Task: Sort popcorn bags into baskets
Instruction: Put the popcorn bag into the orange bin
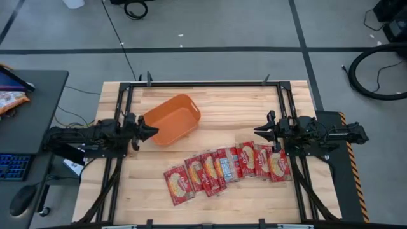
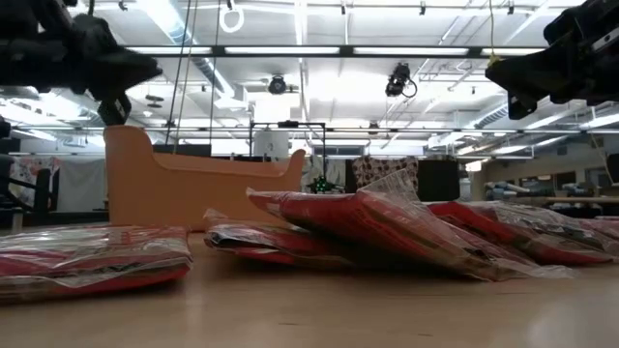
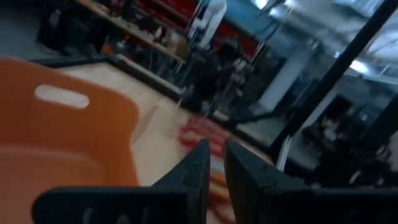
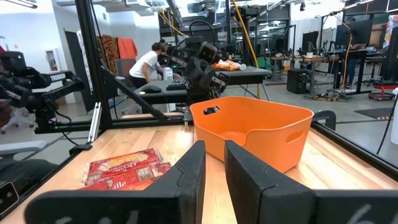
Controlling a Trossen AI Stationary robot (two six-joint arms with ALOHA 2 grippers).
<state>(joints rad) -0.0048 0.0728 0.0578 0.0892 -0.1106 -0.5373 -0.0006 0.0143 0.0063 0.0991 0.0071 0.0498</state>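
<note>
We see the left gripper (image 1: 154, 131) nearly closed, empty, beside the orange basket (image 1: 172, 119). The right gripper (image 1: 257, 132) is likewise narrow, seemingly empty. Red popcorn bags (image 1: 226, 166) overlap in a row at the basket's five o'clock.

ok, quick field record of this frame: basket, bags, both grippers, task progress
basket: orange tub, upper left of centre on the wooden table, nothing visible inside
popcorn bags: red packets in an overlapping row along the table's near right side, none in the tub
left gripper: raised beside the tub's left end, fingers nearly shut, empty
right gripper: raised above the right end of the row, fingers nearly shut, empty
progress: no bag sorted yet
</note>
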